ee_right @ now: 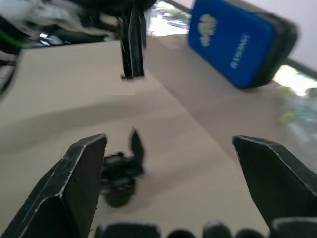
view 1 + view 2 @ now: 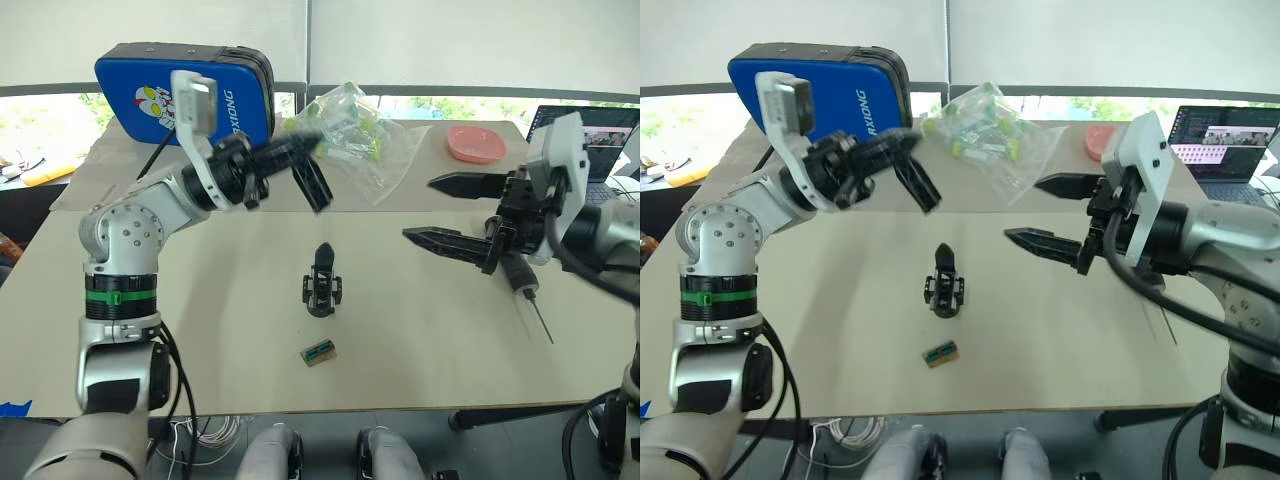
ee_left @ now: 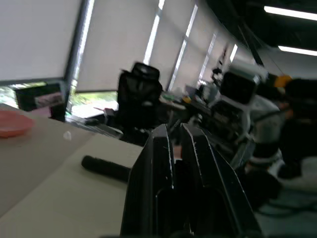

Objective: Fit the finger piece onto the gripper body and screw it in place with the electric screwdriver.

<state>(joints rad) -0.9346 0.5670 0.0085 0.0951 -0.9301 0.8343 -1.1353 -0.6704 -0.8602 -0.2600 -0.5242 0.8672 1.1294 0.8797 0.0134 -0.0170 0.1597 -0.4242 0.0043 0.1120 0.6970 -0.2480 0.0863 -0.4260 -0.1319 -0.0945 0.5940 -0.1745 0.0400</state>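
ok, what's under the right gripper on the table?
The electric screwdriver lies on the table beneath the right gripper: its tapering end and thin metal bit stick out toward the near edge. The rest of its black body is covered by the gripper's open fingers and the wrist.

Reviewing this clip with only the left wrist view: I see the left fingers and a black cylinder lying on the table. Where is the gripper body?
Observer: The gripper body sits mid-table in front of the robot, with neither gripper touching it.
Operator: And the other arm?
Observer: The right gripper hangs open above the table, to the right of the body, with its fingers pointing left.
Operator: Anything else near the body?
Observer: A small tan-and-green block lies on the table just nearer the robot.
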